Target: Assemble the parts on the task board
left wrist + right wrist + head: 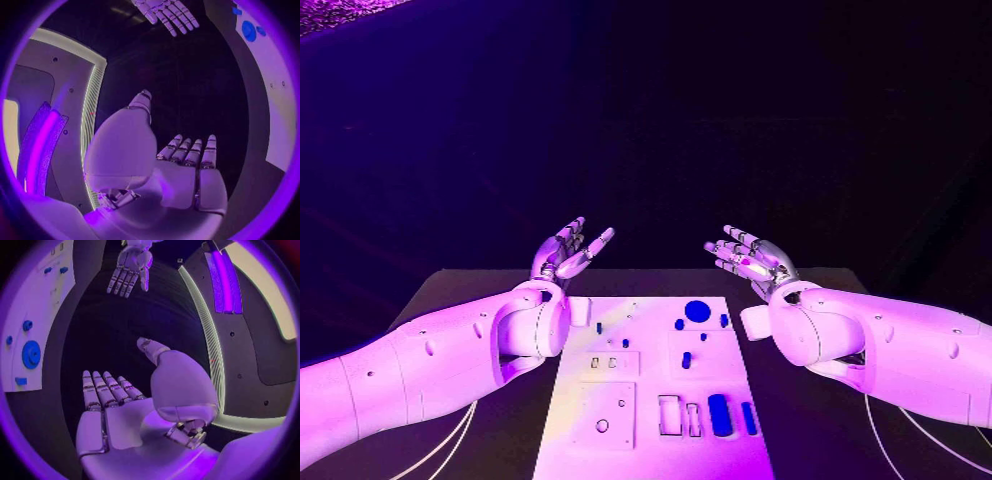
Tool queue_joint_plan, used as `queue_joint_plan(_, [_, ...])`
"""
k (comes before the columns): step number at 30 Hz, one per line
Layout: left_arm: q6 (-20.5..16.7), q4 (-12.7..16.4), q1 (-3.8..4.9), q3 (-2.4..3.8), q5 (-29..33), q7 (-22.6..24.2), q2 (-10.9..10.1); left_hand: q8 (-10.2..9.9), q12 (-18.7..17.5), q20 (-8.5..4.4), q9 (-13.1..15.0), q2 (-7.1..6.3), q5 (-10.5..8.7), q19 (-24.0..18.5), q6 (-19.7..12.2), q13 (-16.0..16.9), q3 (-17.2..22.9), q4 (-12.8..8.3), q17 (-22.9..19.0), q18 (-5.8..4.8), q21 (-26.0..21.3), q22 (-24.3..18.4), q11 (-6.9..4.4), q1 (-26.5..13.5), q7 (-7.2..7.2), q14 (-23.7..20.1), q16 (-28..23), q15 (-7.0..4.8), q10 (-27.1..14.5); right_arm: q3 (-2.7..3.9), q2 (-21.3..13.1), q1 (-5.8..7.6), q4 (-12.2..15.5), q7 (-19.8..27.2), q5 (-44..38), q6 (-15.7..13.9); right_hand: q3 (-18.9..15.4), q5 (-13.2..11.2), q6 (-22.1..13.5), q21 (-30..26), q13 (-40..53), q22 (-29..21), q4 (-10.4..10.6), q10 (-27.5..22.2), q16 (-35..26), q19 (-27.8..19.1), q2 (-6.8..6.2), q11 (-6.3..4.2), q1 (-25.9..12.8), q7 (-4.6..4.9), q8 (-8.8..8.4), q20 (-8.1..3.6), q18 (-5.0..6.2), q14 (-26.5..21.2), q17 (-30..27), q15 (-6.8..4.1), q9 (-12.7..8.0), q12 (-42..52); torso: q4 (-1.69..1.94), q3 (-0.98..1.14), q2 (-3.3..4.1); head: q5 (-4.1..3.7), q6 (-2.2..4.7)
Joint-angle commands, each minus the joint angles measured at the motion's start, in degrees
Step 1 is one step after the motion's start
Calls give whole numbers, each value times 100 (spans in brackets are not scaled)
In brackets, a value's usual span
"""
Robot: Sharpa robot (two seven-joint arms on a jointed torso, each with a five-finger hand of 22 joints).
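Note:
The white task board (635,440) lies in the middle of the table, in front of both hands. Blue parts sit on it: a round disc (697,311), small pegs near it, and two long bars (720,414) at the near right. My left hand (568,250) is raised beyond the board's far left corner, palm inward, fingers spread, holding nothing. My right hand (750,259) hovers beyond the far right corner, also spread and empty. The left wrist view shows my left hand (184,165) and the board (265,75); the right wrist view shows my right hand (125,405), the disc (30,354) and the board (34,295).
The black table (473,285) reaches out past the board on both sides. My white forearms (430,360) flank the board to left and right. Thin cables (452,445) hang from both forearms.

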Motion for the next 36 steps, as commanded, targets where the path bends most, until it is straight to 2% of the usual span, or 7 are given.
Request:
queue_joint_plan(1, [467, -15, 13, 6, -5, 34, 21, 34, 34, 67, 10, 57, 41, 18, 72, 13, 40, 37, 16, 112, 29, 9, 103, 150, 366, 48, 44, 66, 37, -60, 16, 75, -57, -343, -254, 931, 260, 63, 745, 308, 78, 154, -323, 881, 188, 812, -33, -26, 644, 943, 203, 19, 203, 844, 127, -65, 135, 143, 0, 0, 0, 0, 0])
queue_joint_plan(5, [467, -15, 13, 6, -5, 34, 21, 68, 73, 98, 33, 236, 21, 86, 226, 43, 167, 26, 64, 143, 58, 22, 286, 199, 528, 318, 101, 158, 285, -108, 21, 126, -88, -393, -276, 1052, 343, 64, 1706, 610, 188, 294, -512, 2417, 537, 1643, -74, -136, 886, 908, 487, 6, 336, 2174, 328, -221, 314, 411, 0, 0, 0, 0, 0])
queue_joint_plan(6, [767, 289, 16, 3, -34, -84, -315, 76, 75, 99, 39, 269, 20, 108, 274, 47, 196, 23, 73, 134, 65, 25, 301, 211, 546, 381, 109, 176, 344, -106, -64, 212, -180, -258, -2344, 461, 348, 64, 1780, 624, 191, 298, -520, 2546, 558, 1682, -78, -145, 897, 909, 507, 6, 346, 2264, 340, -231, 327, 427, -26, 2, 94, -3, -72])
queue_joint_plan(10, [802, 419, 18, 3, -58, -55, -432, 188, 137, 109, 113, 407, 11, 484, 749, 94, 333, 8, 157, 84, 173, 77, 436, 305, 661, 934, 216, 237, 887, -103, -97, 274, -175, -378, -3138, 338, 440, 67, 2802, 874, 194, 389, -598, 3433, 811, 2356, -132, -265, 989, 838, 806, 3, 499, 3162, 460, -384, 508, 518, -8, 14, 160, -35, -71])
queue_joint_plan(15, [1030, 578, 24, 17, -264, -41, -540, 622, 460, 89, 367, 510, -3, 2757, 2220, 240, 490, -30, 486, 102, 932, 397, 640, 504, 787, 3045, 765, 244, 2911, -101, -162, 416, -178, -782, -4319, 391, 607, 64, 3558, 1091, 173, 432, -586, 3919, 970, 2819, -270, -399, 989, 734, 951, -29, 650, 3776, 510, -568, 606, 401, 95, 14, 275, -101, -107])
queue_joint_plan(20, [1213, 795, 31, 71, -361, -92, -641, 941, 601, 79, 543, 485, -3, 3314, 3207, 287, 637, -49, 641, 292, 1136, 401, 495, 698, 769, 3900, 984, 76, 4099, -100, -222, 540, -171, -1125, -5124, 450, 698, 57, 3861, 1382, 178, 524, -572, 4387, 1160, 3374, -386, -552, 1038, 590, 991, -229, 661, 4464, 581, -790, 630, 319, 154, -14, 384, -148, -88])
queue_joint_plan(36, [1465, 1486, 50, 138, -399, -69, -981, 1041, 481, -45, 567, 354, -1, 3952, 3397, 278, 1035, -92, 907, 350, 1344, 373, 367, 926, 662, 4558, 1142, -104, 4545, -101, -145, 607, -209, -2153, -7330, 991, 250, 61, 4656, 3666, 237, 1920, -451, 5785, 2256, 4679, -663, -1124, 1009, 102, 1154, -1049, 632, 6554, 1707, -1531, 849, 188, 262, -55, 660, -237, -66])
